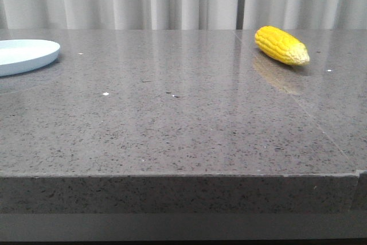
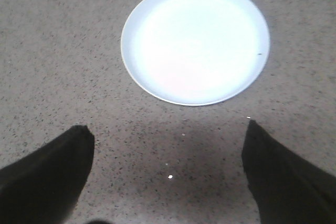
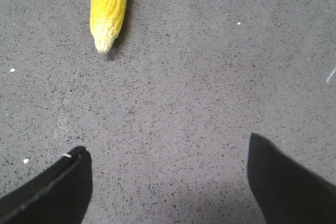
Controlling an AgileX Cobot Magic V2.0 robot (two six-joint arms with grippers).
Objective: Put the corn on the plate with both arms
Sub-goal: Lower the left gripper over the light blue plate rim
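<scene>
The corn cob (image 1: 281, 45) lies on the far right of the grey stone table (image 1: 183, 124), well apart from the plate (image 1: 26, 55) at the far left, so the right gripper (image 3: 168, 182) is the nearer. Its jaws are spread wide and empty. The cob sits ahead of them and off to one side, long axis running roughly away from the fingers, pale tip toward them; the left gripper (image 2: 168, 177), equally wide and empty, hangs near the plate.

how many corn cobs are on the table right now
1. The corn lies on the table's far right side, well apart from the plate at the far left. None appears hidden.
</scene>
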